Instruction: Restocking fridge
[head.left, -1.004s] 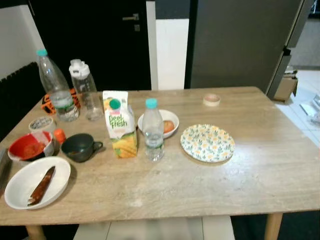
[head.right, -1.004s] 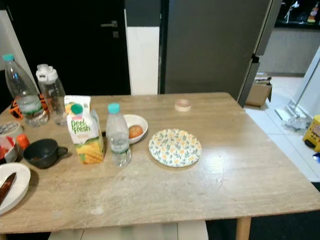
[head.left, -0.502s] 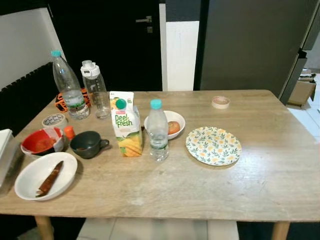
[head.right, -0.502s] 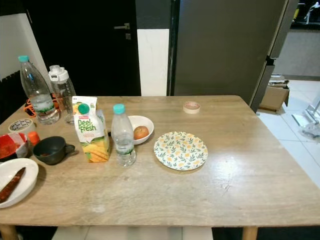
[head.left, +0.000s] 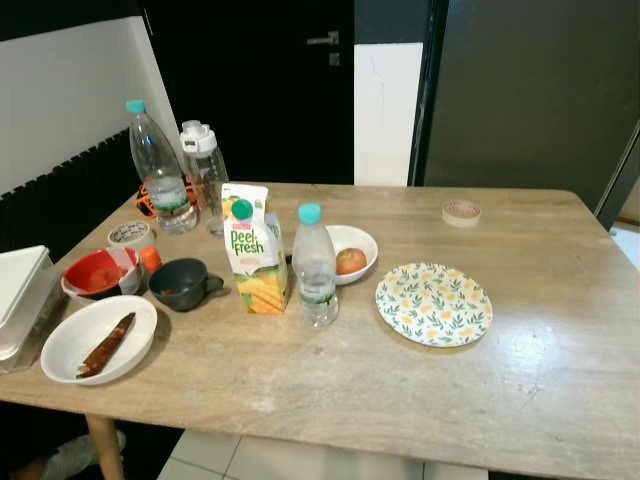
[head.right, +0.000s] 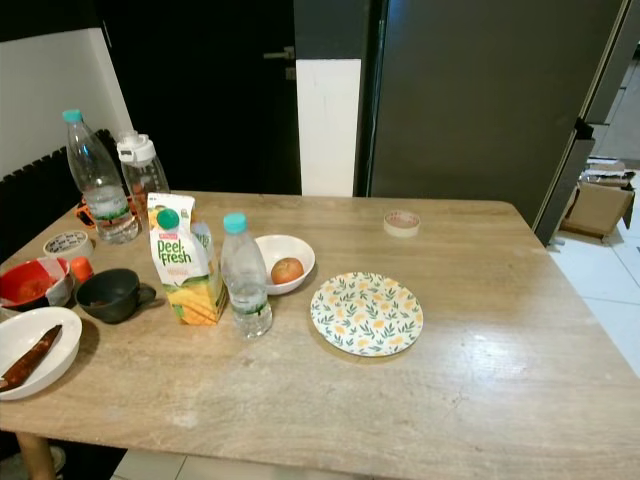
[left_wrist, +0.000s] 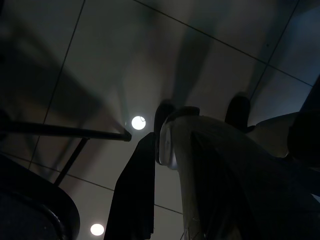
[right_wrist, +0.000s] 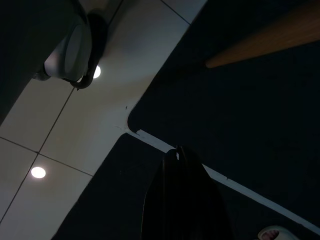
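Head views: a juice carton (head.left: 252, 250) and a small water bottle (head.left: 315, 265) are standing side by side near the centre of the wooden table (head.left: 520, 380), a bowl holding fruit (head.left: 347, 254) sitting at their 1 o'clock and a floral plate (head.left: 434, 303) at 3 o'clock. Wrist views: the left gripper (left_wrist: 135, 195) and right gripper (right_wrist: 181, 200) are hanging over floor tiles; whether their fingers are together or apart cannot be told.

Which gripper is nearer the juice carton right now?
Left, probably: juice carton stands left of table centre. Left gripper and right gripper both hang low over the floor.
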